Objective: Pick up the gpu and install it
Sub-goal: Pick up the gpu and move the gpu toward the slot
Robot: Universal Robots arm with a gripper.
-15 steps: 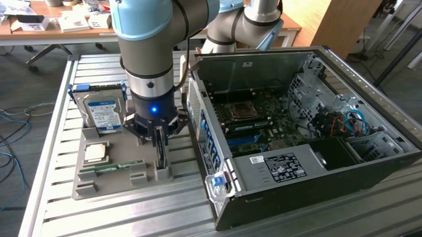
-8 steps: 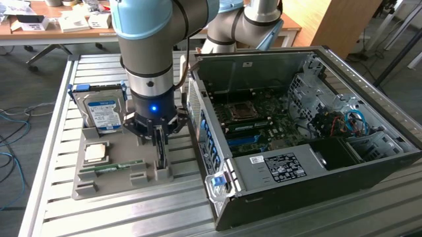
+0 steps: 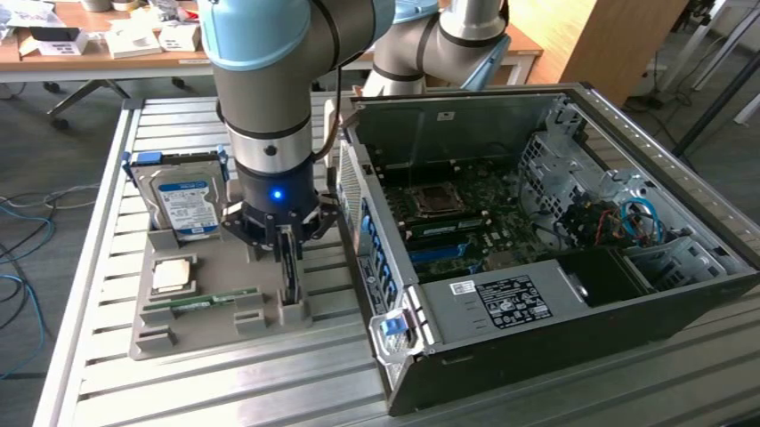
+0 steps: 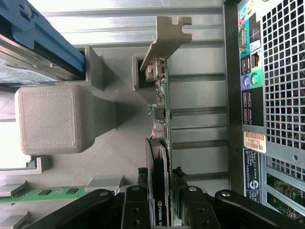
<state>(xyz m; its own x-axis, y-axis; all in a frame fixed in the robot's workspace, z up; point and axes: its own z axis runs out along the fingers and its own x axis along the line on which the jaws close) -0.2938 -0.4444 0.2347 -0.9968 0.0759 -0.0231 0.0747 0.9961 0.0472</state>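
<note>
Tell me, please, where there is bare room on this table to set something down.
The slatted table is bare between the grey parts tray and the near edge, and along the tray's side at the exterior view's left. It is crowded between tray and computer case, where the gripper sits at the gpu.

Pincer [image 3: 283,236] low over the grey tray [image 3: 155,342], down at the top of the graphics card [image 3: 287,283]. Card standing on edge in a slot along the tray's side nearest the open computer case [image 3: 535,267]. Hard drive [image 3: 184,200] upright at the tray's far end. Square chip [image 3: 173,274] flat near the tray's middle. Memory stick [image 3: 199,302] lying toward the tray's near end. Tray on the slatted metal table [image 3: 84,382], case just beside the tray.
</note>
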